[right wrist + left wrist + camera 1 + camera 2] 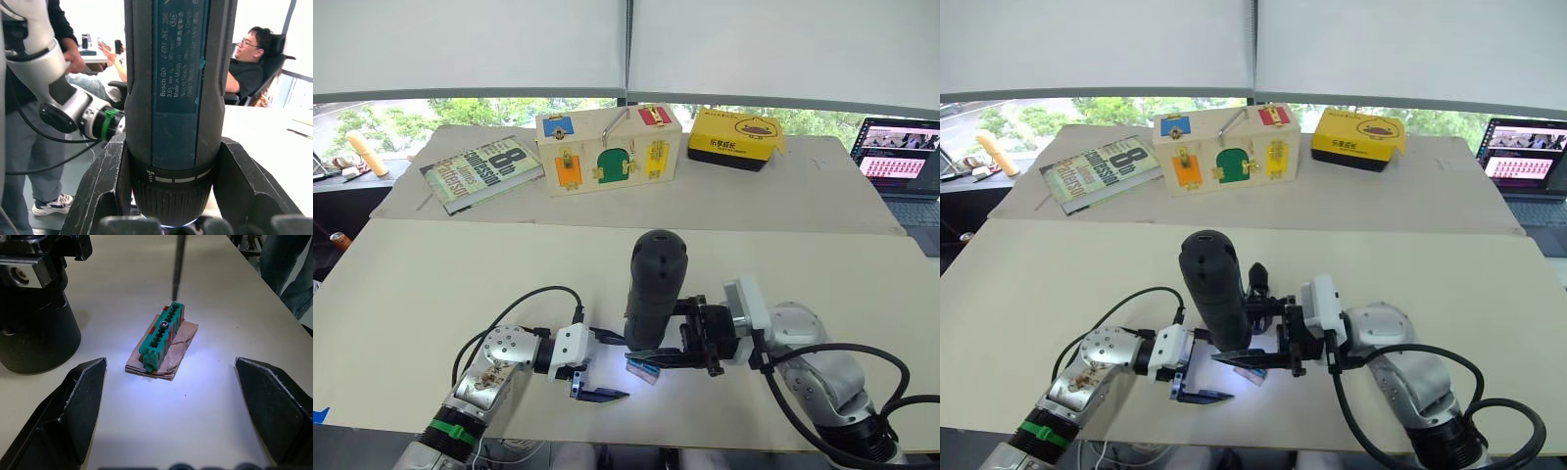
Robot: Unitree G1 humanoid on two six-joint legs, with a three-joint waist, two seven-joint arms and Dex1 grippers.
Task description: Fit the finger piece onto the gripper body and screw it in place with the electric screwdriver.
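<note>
The electric screwdriver (pixel 656 284) is held upright over the near part of the table, with my right gripper (pixel 683 343) shut around its lower body (pixel 173 98). Its thin metal bit (pixel 178 264) comes down at the far end of a small green-topped block (pixel 161 333), which lies on a brown scrap in a pool of light. My left gripper (pixel 607 365) is open, and its fingers (pixel 73 401) stand on either side of that block without touching it. A chunky black block with a round base, the gripper body (pixel 34 333), stands beside the block. The finger piece is on the gripper body.
Along the far side of the table lie a book (pixel 480 171), a wooden latch box (pixel 607 147) and a yellow box (pixel 736 137). A laptop (pixel 906 166) sits at the far right. A seated person (pixel 249 63) and a standing person (pixel 63 29) are beyond the table.
</note>
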